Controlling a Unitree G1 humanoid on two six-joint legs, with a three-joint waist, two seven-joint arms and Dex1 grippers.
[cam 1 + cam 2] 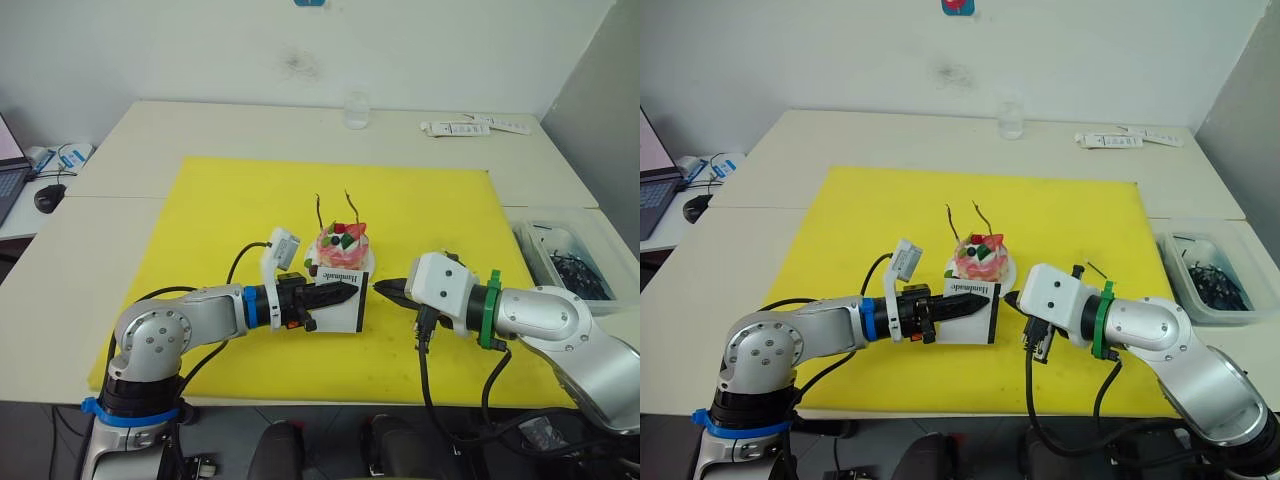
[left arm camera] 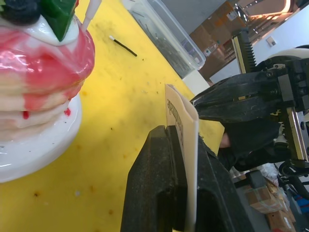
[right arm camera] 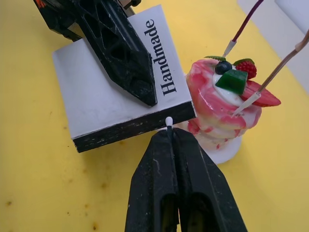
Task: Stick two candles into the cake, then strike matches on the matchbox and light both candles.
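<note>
Two candles [image 3: 270,77] in cake [image 3: 219,116] | left tool [image 1: 335,292] pinching matchbox [image 3: 116,104] | right tool [image 3: 169,140] pinching match [image 3: 169,123]

Pale tables against a white wall, yellow mat laid across the work surface

A cream tabletop [image 1: 250,130] is seen to be made up of several tables pushed together, with seams visible between them; a large yellow mat [image 1: 220,230] is spread over the middle. A plain white wall [image 1: 200,45] with a faint dark smudge [image 1: 298,64] is set behind. A clear glass [image 1: 357,109] and white flat packets [image 1: 470,127] are placed near the far edge. A clear plastic bin [image 1: 562,255] is kept at the right, a laptop [image 1: 10,170] and a dark mouse [image 1: 49,197] at the left. Lighting is even and soft
</note>
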